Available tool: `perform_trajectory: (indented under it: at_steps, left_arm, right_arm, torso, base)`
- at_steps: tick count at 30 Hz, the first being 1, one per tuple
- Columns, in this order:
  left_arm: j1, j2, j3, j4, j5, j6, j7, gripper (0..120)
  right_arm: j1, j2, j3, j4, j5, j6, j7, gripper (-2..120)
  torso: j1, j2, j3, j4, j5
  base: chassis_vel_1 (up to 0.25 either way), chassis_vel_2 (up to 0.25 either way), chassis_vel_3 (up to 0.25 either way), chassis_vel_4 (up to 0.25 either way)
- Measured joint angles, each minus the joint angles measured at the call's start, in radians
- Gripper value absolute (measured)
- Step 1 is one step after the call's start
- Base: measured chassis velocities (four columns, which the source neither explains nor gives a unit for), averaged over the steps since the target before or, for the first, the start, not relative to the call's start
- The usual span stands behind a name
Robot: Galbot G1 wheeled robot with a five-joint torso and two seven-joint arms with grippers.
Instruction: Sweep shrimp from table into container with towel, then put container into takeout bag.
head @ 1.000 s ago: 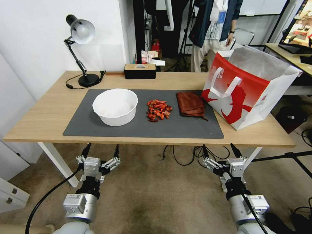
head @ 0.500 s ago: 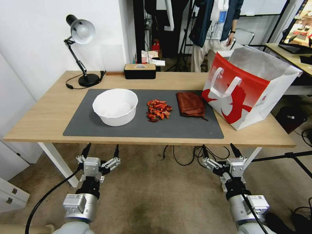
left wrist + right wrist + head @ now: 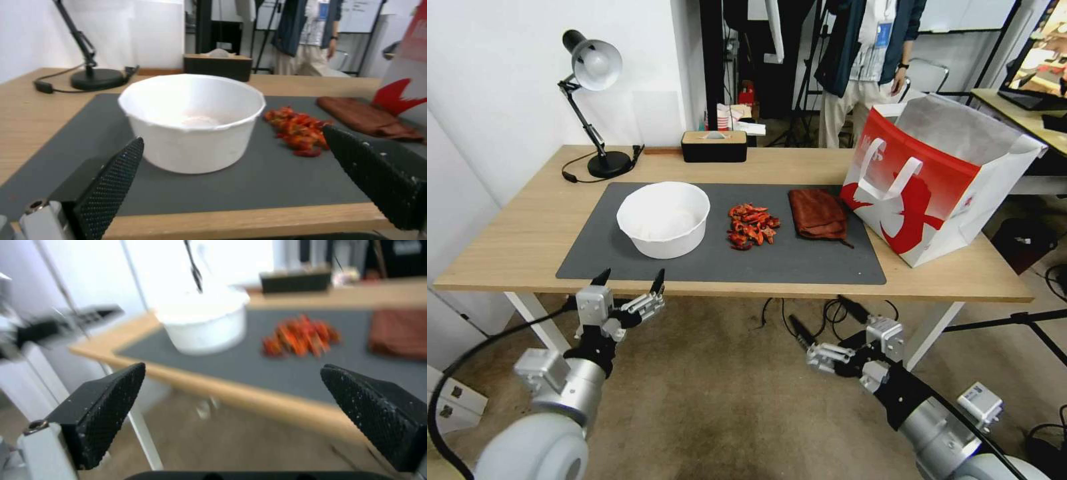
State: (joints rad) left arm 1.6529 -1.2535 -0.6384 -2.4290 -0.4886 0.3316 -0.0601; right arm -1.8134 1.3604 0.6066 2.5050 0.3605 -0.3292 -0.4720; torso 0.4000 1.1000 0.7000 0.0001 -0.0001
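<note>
On the table [image 3: 514, 247], the white container [image 3: 664, 218] stands at the left of the dark mat. A pile of red-orange shrimp [image 3: 752, 227] lies mid-mat, with the folded rust-brown towel [image 3: 818, 213] to its right. The red and white takeout bag [image 3: 934, 180] stands open at the table's right end. My left gripper [image 3: 630, 277] is open at the table's front edge, facing the container [image 3: 193, 120]. Lower down, in front of the table, my right gripper [image 3: 820, 313] is open and turned leftward; its wrist view looks at the shrimp [image 3: 300, 336].
A black desk lamp [image 3: 594, 100] and a dark tissue box [image 3: 714, 145] stand along the table's back edge. Cables hang under the table. A second desk with a monitor stands at the far right.
My left gripper has risen to the table's front edge. My right gripper has swung left and tilted sideways. Objects on the table have not moved.
</note>
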Motion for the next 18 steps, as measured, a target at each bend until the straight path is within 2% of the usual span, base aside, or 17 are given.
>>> perform_trajectory:
  at_steps: [2,3,8,18]
  left_arm:
    - [-0.02,0.028,-0.003,0.002,-0.048,-0.003,-0.001,100]
    - [-0.028,0.037,-0.006,0.004,-0.064,-0.007,-0.002,100]
    - [-0.033,0.044,-0.008,0.009,-0.08,-0.01,-0.002,100]
    - [-0.032,0.041,-0.009,0.013,-0.074,-0.012,0.0,100]
  right_arm:
    - [0.007,-0.002,0.0,0.0,0.015,0.015,-0.008,100]
    - [0.008,-0.002,-0.001,0.0,0.016,0.019,-0.008,100]
    - [0.017,-0.003,-0.001,0.0,0.022,0.03,0.008,100]
    - [0.036,-0.005,0.004,-0.003,0.027,0.056,0.073,100]
  torso:
    - [0.0,0.0,0.0,0.0005,-0.0005]
    - [0.0,0.0,0.0,-0.0007,0.0004]
    - [0.0,0.0,0.0,0.0001,0.0001]
    - [0.0,0.0,0.0,-0.0001,0.0001]
  base:
    - [0.0,0.0,0.0,0.0]
    - [0.0,0.0,0.0,0.0]
    - [0.0,0.0,0.0,0.0]
    - [0.0,0.0,0.0,0.0]
